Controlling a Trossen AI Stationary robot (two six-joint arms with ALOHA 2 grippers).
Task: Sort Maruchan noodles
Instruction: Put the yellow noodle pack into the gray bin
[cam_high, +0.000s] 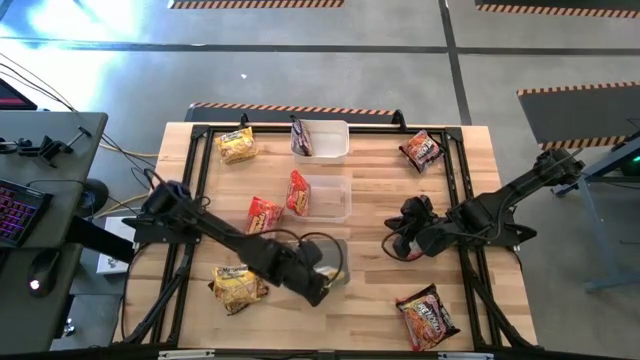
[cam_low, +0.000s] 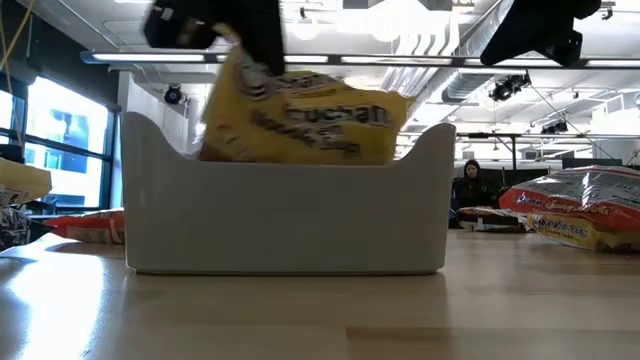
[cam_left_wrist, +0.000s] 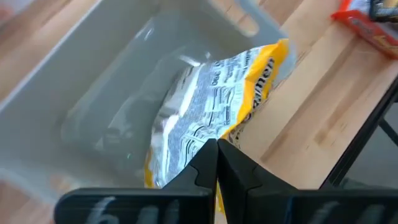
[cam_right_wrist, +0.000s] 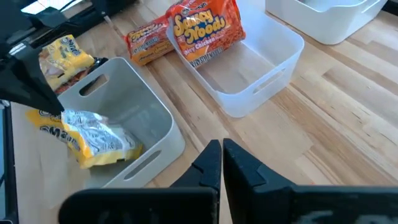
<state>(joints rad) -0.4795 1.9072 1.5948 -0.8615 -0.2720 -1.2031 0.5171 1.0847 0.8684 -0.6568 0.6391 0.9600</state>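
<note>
A yellow noodle packet (cam_left_wrist: 214, 99) hangs tilted over the rim of the near tub (cam_right_wrist: 134, 109), pinched at one edge by the left gripper (cam_left_wrist: 216, 163), whose fingers are pressed together on the wrapper; the right gripper (cam_right_wrist: 222, 163) hovers above the table's right half, fingers pressed together on nothing; a red packet (cam_right_wrist: 202, 31) leans inside the middle tub (cam_right_wrist: 261, 68); another red packet (cam_high: 263, 214) lies beside it; a dark packet (cam_high: 301, 138) stands in the far tub (cam_high: 335, 140); other packets lie scattered on the table (cam_high: 380, 190).
</note>
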